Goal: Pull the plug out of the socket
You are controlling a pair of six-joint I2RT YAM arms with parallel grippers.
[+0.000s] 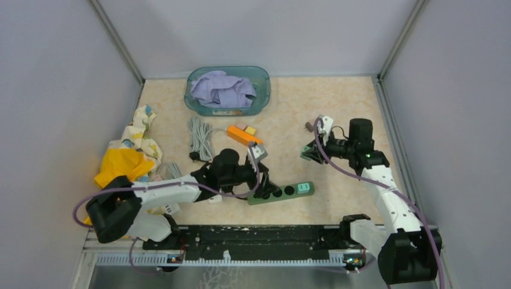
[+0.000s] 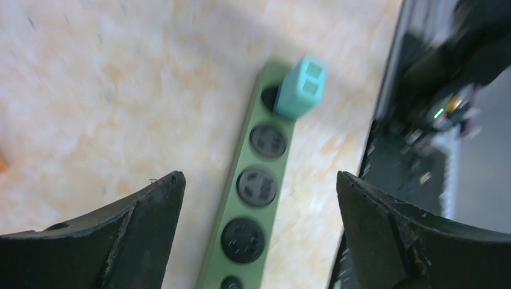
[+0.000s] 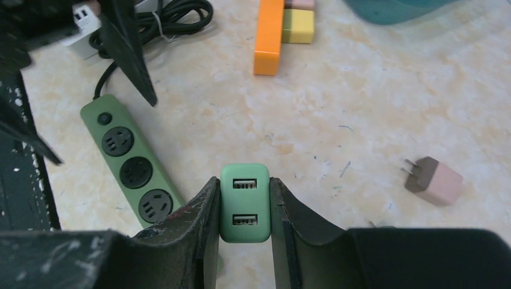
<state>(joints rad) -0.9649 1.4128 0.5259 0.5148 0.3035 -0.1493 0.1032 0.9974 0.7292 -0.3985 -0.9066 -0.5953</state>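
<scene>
Teal block-shaped plug stands in the far end of the olive-green plastic power strip, which lies flat on the beige marbled worktop. Left fingers are spread wide over the strip's middle sockets, short of the plug. They should probably advance until they bracket the plug's sides, close firmly, then pull straight along the prongs, since the light strip may lift. Right fingers pinch a separate green two-port charger, clear of the strip.

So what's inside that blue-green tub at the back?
A crumpled lilac cloth fills most of the teal tub. The cloth covers the bottom of the tub, so whether anything else lies under it cannot be seen.
</scene>
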